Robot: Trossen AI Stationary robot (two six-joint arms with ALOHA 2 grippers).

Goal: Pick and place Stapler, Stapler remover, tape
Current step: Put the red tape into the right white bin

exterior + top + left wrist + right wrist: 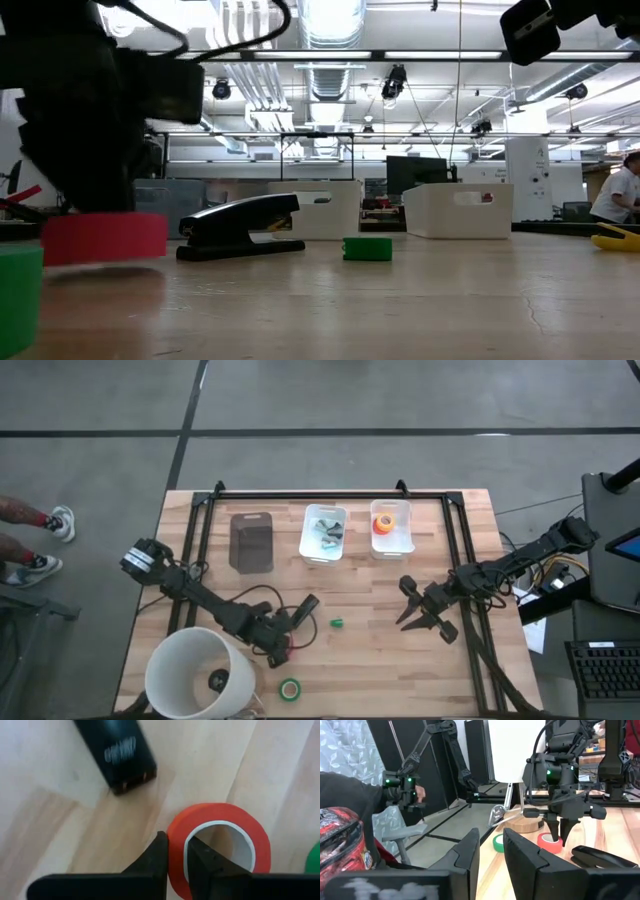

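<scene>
Beside the stapler (116, 751), left gripper (176, 854) pinching red tape (220, 847).

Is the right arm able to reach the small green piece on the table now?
Probably yes. The right gripper hovers open beside the small green piece, with only bare table between them.

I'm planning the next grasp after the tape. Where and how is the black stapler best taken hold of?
Probably across the narrow middle of the black bar-shaped stapler, coming straight down from above. It lies flat on the wooden table, long and slim, so fingers should straddle its two long sides, clear of the red tape roll that the left gripper pinches.
</scene>
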